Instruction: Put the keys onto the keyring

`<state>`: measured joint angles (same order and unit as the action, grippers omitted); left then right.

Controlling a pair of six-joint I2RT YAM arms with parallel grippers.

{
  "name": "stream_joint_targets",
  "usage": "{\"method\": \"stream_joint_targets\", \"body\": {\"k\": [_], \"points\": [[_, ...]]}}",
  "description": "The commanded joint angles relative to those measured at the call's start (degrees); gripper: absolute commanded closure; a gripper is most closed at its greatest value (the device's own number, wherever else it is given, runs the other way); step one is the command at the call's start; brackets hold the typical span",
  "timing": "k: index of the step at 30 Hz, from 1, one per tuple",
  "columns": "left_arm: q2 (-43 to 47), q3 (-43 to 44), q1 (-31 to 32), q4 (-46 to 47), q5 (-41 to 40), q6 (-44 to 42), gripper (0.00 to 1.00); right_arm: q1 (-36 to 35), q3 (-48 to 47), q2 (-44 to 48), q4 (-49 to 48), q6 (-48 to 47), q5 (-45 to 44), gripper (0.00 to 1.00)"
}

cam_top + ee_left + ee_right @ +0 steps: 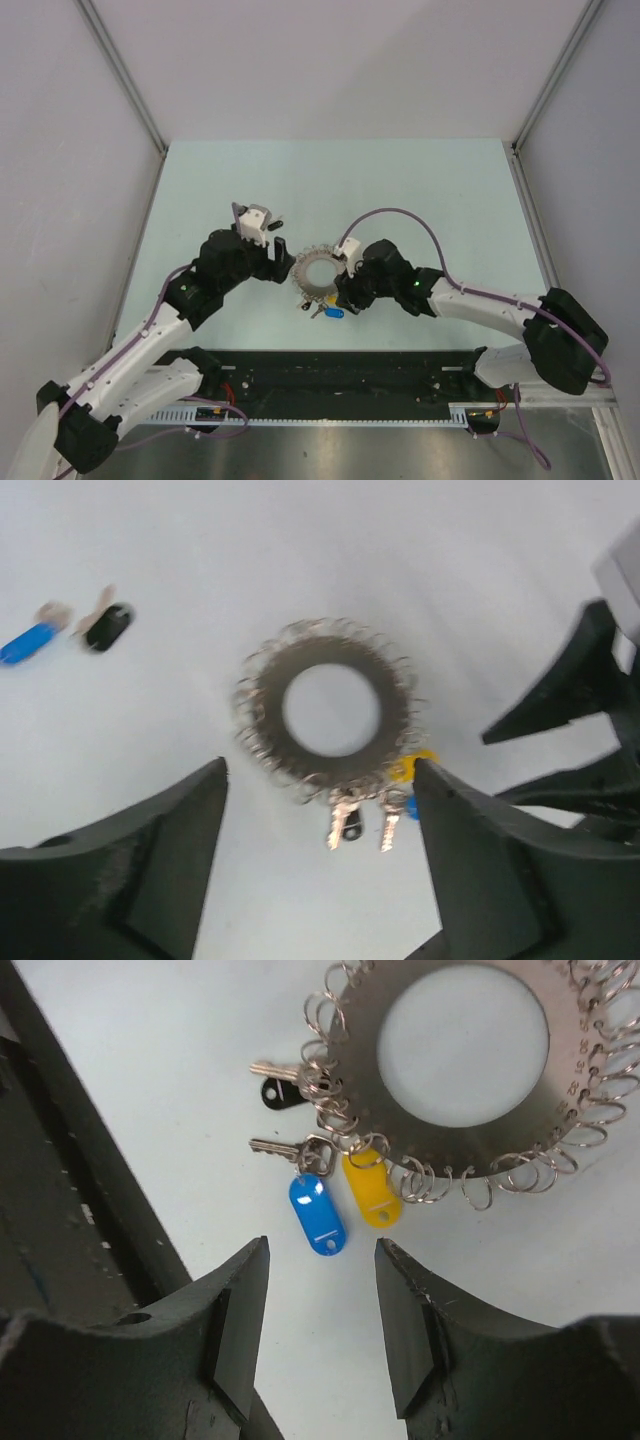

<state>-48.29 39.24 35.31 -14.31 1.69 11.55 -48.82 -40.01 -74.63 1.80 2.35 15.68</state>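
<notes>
left gripper (320, 768) wide open, empty, tips high above table, left of keyring (460, 1155) | keyring flat on table (420, 190) between both grippers | blue key (317, 1213), yellow key (371, 1192), black key (283, 1091) at its loops, two loose keys (105, 628) well apart | right gripper (321, 1246) open, empty, just short of blue key

You have a pale mint-green flat counter (400, 190) boxed in by plain white walls (330, 60) on three sides, evenly lit. Slanted silver aluminium posts (122, 75) meet its far corners, and a black mounting rail (340, 372) runs along its near edge.
</notes>
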Motion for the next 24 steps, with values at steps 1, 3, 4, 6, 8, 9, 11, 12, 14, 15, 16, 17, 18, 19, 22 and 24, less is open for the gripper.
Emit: {"method": "stream_joint_targets", "body": {"k": [1,3,4,6,8,9,11,12,14,15,16,17,18,19,22,24], "points": [[3.0,3.6,-5.1,-8.7,-9.2,2.4,0.14,-4.8,-5.2,-4.4,4.5,-2.2,-10.0,0.49],[4.3,3.5,-6.7,-9.8,-11.8,1.6,0.05,-8.2,-6.3,-7.0,4.8,-2.2,-14.1,0.49],[4.7,2.9,-8.3,-10.0,-12.6,1.1,0.01,-9.4,-7.8,-8.1,4.9,-2.2,-15.7,0.5],[5.8,1.7,-9.9,-9.3,-15.1,0.8,0.0,-12.4,-9.5,-11.0,6.0,-1.5,-21.2,0.51],[6.5,-0.5,-11.8,-7.7,-16.4,0.9,0.0,-14.2,-12.4,-13.1,7.0,-0.7,-24.1,0.53],[6.7,-0.6,-12.6,-7.4,-15.2,1.2,0.0,-15.0,-13.3,-14.1,7.9,-0.4,-26.9,0.53],[7.2,-0.3,-14.5,-7.8,-15.0,1.5,0.0,-16.8,-15.8,-17.1,9.0,-0.1,-29.6,0.57],[7.4,-0.3,-14.8,-7.6,-15.5,1.3,0.0,-17.4,-16.7,-18.0,10.1,0.4,-31.4,0.58],[8.6,-0.4,-15.7,-7.6,-16.2,0.8,0.0,-18.6,-18.8,-20.5,11.4,1.0,-32.7,0.6],[8.8,-0.5,-15.9,-7.6,-16.6,0.5,0.0,-18.9,-19.6,-21.3,12.3,1.2,-33.4,0.61],[9.4,-0.7,-16.1,-7.7,-16.7,0.2,0.0,-19.6,-20.1,-22.9,12.8,1.3,-33.8,0.63],[9.7,-0.8,-16.2,-7.7,-16.8,0.2,0.0,-19.8,-20.7,-23.7,13.3,1.3,-34.0,0.63],[10.0,-0.9,-16.3,-7.8,-16.8,0.0,0.0,-20.0,-22.0,-24.7,14.2,1.3,-34.2,0.64],[10.1,-1.1,-16.5,-7.7,-16.9,-0.3,0.0,-20.3,-22.6,-25.5,14.7,1.5,-34.5,0.64],[10.4,-1.1,-16.8,-7.7,-17.2,-0.7,0.0,-21.5,-24.8,-28.5,16.7,2.0,-36.3,0.65],[10.6,-1.1,-16.9,-7.8,-17.2,-0.8,0.0,-22.1,-25.6,-30.3,17.9,2.1,-37.5,0.65]]}}
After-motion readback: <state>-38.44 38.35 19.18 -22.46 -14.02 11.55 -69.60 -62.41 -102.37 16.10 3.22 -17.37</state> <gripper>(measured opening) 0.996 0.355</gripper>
